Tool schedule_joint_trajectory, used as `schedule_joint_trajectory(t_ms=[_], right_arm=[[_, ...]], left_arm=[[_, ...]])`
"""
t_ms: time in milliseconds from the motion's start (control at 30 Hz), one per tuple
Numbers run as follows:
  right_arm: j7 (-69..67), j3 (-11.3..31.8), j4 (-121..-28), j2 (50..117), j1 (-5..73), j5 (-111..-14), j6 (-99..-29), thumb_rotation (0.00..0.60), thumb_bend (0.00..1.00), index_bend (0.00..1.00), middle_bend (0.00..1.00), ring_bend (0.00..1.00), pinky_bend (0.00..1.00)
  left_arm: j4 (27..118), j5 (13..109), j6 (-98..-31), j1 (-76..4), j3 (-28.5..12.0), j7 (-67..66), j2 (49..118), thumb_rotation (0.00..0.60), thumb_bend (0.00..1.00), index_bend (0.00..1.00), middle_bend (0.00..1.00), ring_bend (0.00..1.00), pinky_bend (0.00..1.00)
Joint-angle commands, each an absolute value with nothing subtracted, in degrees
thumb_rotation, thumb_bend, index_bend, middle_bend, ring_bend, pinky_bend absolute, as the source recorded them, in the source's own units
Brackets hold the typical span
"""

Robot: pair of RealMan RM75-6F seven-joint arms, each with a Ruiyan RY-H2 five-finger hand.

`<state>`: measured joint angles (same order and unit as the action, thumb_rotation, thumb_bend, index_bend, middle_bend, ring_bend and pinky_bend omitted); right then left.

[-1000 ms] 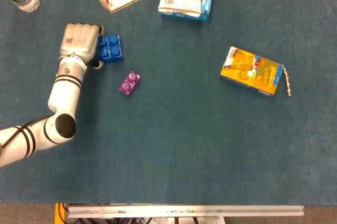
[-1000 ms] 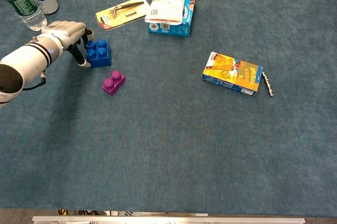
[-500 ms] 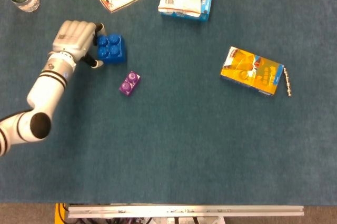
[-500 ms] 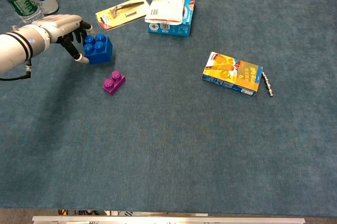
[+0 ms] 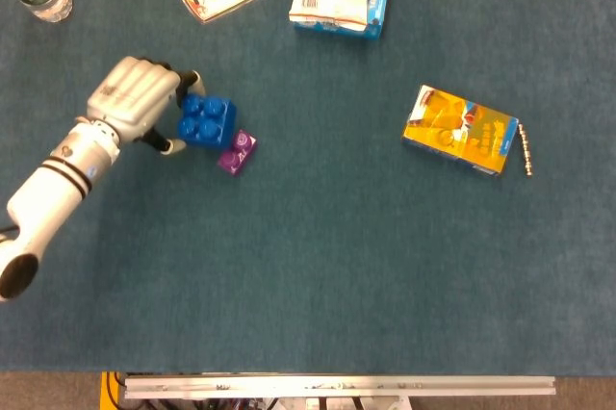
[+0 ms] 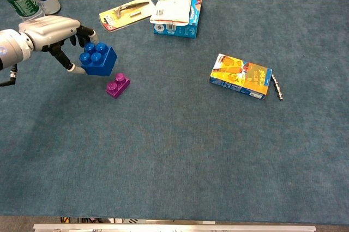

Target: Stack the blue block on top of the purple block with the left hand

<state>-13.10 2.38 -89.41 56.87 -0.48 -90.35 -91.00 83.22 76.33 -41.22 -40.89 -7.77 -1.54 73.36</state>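
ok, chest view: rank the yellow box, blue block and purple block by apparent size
1. yellow box, clearly the largest.
2. blue block, held off the table by the left hand, so it may sit slightly nearer the camera.
3. purple block, smallest.

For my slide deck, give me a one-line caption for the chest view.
Left hand carries the blue block above the table, close to the purple block.
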Motion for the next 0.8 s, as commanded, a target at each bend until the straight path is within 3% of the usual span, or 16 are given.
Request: schedule_joint_trajectory(t_ms=[33, 800], right_arm=[[-13.0, 2.3, -89.5, 57.0, -0.4, -90.5, -90.9, 0.6, 0.28, 0.51, 0.53, 0.46, 0.49], [-12.1, 2.3, -89.8, 57.0, -0.6, -90.0, -90.8, 0.6, 0.28, 0.51, 0.53, 0.46, 0.49]], left_arm=[[83.8, 84.0, -44.8, -39.7, -4.7, 3.9, 72.0, 0.6, 0.17, 0.5, 0.46, 0.35, 0.34], [75.6, 89.8, -46.8, -43.4, -1.4, 1.5, 77.5, 0.6, 0.17, 0.5, 0.46, 0.35, 0.34]])
